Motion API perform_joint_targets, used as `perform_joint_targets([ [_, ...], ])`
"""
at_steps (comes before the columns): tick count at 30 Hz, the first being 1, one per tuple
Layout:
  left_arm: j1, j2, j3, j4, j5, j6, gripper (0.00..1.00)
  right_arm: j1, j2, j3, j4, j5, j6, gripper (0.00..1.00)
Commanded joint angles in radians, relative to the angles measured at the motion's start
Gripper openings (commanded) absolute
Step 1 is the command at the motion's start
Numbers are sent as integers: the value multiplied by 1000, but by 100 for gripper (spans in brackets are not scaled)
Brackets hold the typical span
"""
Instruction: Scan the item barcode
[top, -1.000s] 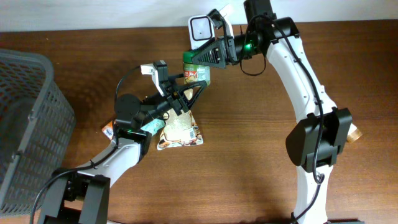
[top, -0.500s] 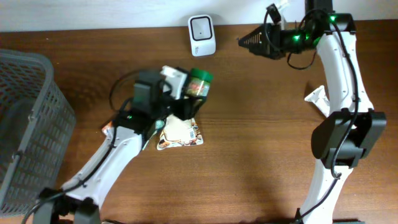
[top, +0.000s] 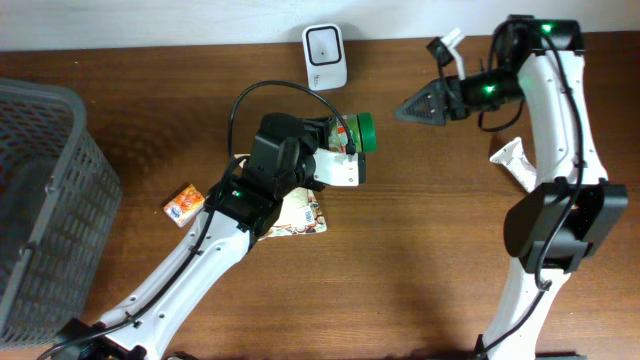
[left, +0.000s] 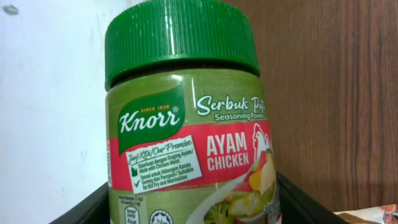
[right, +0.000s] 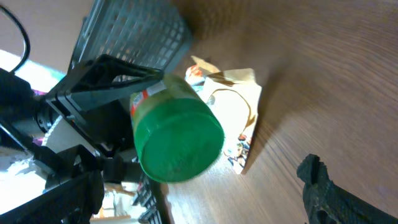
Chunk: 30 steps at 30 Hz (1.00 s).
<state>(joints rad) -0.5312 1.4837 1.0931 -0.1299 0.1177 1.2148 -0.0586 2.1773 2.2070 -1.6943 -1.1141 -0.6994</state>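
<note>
Jar (top: 362, 132) of Knorr seasoning, upright a moment ago, is now tipped sideways above the table, its green lid toward the right gripper (top: 412, 108), which has dropped nearer, fingers spread and empty. Scanner (top: 325, 56) stands behind, and pouch (top: 300, 215) lies below. Left gripper (top: 335, 145) pinches the jar's body.

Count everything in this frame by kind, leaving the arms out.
Jars: 1, the Knorr jar
Packets: 3, printed pouch, orange sachet, white packet
Scanners: 1, white scanner
Baskets: 1, grey basket
Total: 6
</note>
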Motion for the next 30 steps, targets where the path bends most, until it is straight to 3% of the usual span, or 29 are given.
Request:
perform_joint_targets([
  [1, 1, -14, 17, 17, 63, 50, 0, 81, -23, 6, -4, 1, -125, 98],
  [9, 2, -14, 17, 53, 61, 3, 0, 109, 6, -155, -5, -10, -296, 98],
  [18, 2, -14, 17, 57, 62, -26, 0, 110, 6, -166, 1, -147, -457, 100],
  [21, 2, -14, 17, 58, 62, -37, 0, 110, 6, -166, 6, -177, -476, 96],
  [24, 2, -14, 17, 58, 62, -40, 0, 111, 6, -167, 2, -172, -475, 69],
  [30, 2, -14, 17, 58, 62, -41, 0, 111, 6, -167, -5, -161, -475, 53],
])
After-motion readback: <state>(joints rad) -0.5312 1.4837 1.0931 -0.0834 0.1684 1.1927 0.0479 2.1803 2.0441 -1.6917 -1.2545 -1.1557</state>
